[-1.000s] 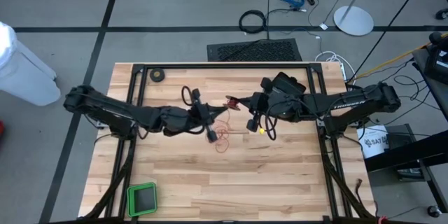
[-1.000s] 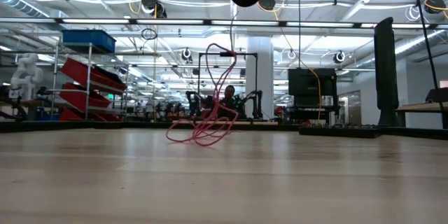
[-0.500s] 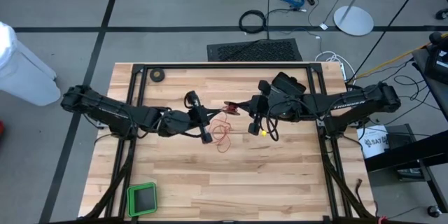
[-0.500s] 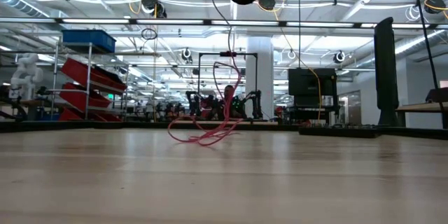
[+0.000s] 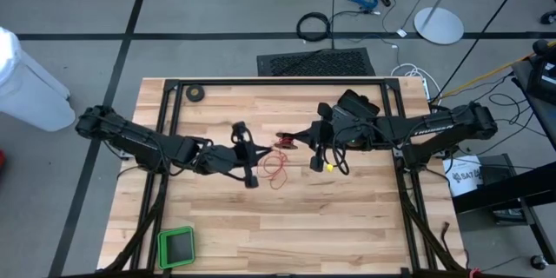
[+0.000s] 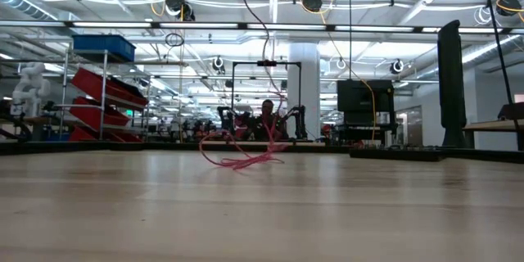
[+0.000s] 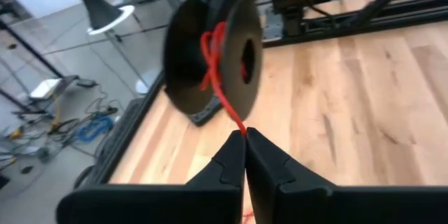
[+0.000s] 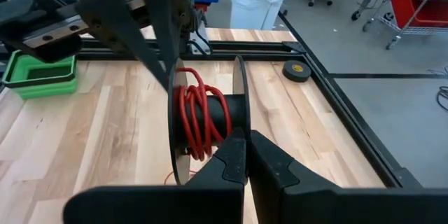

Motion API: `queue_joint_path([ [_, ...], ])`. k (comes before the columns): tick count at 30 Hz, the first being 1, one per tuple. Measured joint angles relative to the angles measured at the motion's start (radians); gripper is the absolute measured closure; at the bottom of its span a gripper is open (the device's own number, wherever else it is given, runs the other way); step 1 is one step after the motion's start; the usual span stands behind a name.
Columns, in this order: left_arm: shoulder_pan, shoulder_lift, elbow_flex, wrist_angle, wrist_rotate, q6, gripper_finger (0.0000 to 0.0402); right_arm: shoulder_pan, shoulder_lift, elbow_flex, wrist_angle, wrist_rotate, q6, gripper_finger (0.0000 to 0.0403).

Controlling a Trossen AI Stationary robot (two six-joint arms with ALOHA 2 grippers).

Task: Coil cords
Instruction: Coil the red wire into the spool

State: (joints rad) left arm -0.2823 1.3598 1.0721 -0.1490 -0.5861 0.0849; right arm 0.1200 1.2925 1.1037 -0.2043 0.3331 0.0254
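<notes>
Left jaws: my left gripper is pinched together on the red wire, just beside the reel.
Right jaws: my right gripper is clamped on the black reel, held above mid-counter.
Wire: partly wound; the slack lies looped on the counter below.

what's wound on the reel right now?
Several turns of red wire around the reel core, held by the right end effector. Turns underneath are hidden.
</notes>
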Motion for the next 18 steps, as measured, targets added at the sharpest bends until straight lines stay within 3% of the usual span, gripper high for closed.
queue_joint_path([
  [9,-0.029,0.000,0.000,-0.026,0.009,0.000,0.0348,0.000,-0.004,-0.001,0.000,0.000,0.000,0.0403],
  [18,-0.028,0.000,0.000,-0.110,-0.019,-0.104,0.0345,0.000,-0.011,-0.001,-0.005,0.001,0.008,0.0403],
])
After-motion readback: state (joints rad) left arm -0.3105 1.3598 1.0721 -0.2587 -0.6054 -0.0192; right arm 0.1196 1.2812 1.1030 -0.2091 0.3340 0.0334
